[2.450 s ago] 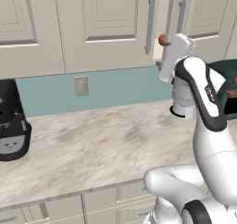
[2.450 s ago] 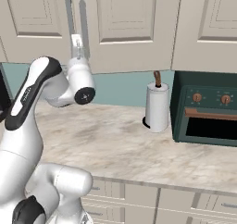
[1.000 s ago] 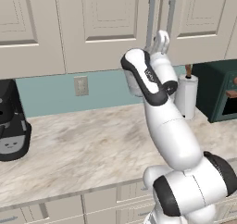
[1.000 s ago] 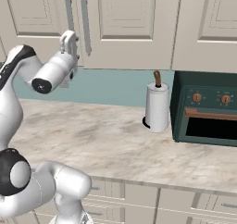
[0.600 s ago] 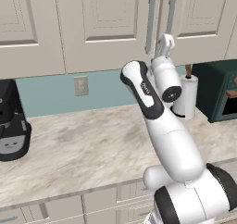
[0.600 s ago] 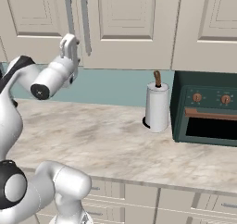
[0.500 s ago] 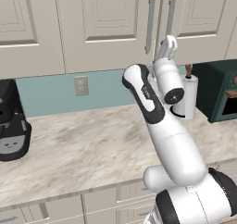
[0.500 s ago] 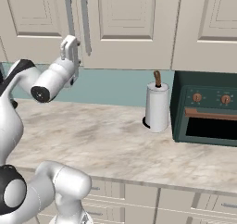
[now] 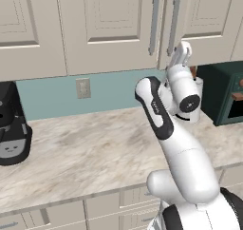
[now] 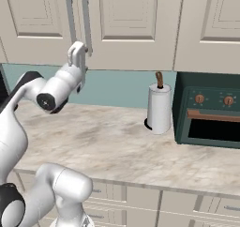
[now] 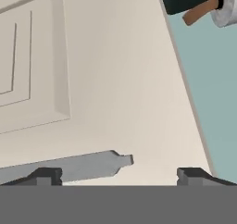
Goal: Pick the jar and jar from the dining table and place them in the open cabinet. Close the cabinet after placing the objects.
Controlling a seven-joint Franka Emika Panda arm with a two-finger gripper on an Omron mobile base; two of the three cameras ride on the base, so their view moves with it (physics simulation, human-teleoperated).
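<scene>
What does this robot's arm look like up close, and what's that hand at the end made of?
The arm is a chain of smooth, rounded glossy white segments with dark, near-black bands and caps at the joints. Its hand is a compact white block carrying two slim straight fingers; in the hand view their tips look small, dark and blocky. No cables are visible, but there is small lettering on one arm segment.

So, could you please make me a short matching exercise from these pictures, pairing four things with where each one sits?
Things:
1. coffee machine
2. paper towel roll
3. wall socket
4. gripper

Places:
A. on the blue backsplash
B. raised by the lower end of a cabinet handle
C. far left of the counter
D. just left of the green oven

Pairs: 1-C, 2-D, 3-A, 4-B
</scene>
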